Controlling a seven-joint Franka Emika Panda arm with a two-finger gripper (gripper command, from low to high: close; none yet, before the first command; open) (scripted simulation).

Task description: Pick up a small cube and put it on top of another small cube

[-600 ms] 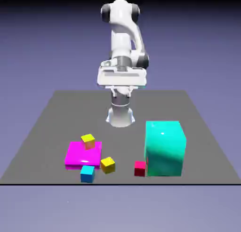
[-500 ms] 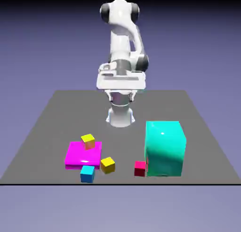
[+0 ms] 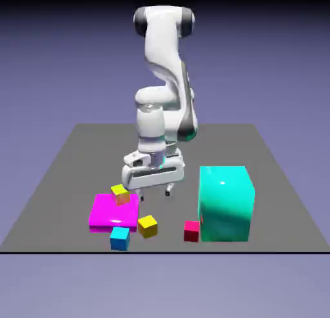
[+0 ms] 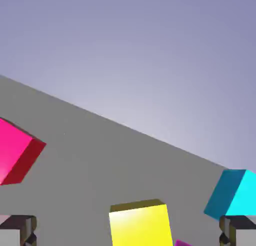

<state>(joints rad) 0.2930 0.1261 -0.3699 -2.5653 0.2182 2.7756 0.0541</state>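
Observation:
Two small yellow cubes show in the exterior view. One yellow cube lies on the grey table, and it fills the bottom middle of the hand view as the yellow cube. The other yellow cube rests on the back of a flat magenta slab. My gripper hangs low over the table, behind the yellow cube on the table and apart from it. It is open, and both fingertips stand wide apart with nothing between them.
A small cyan cube sits in front of the slab and a small red cube beside the big teal block. In the hand view the red cube is at left and the cyan cube at right.
The arm has bent forward and down. The hand dropped from high above the table to just above it, toward the cubes. No cube has moved.

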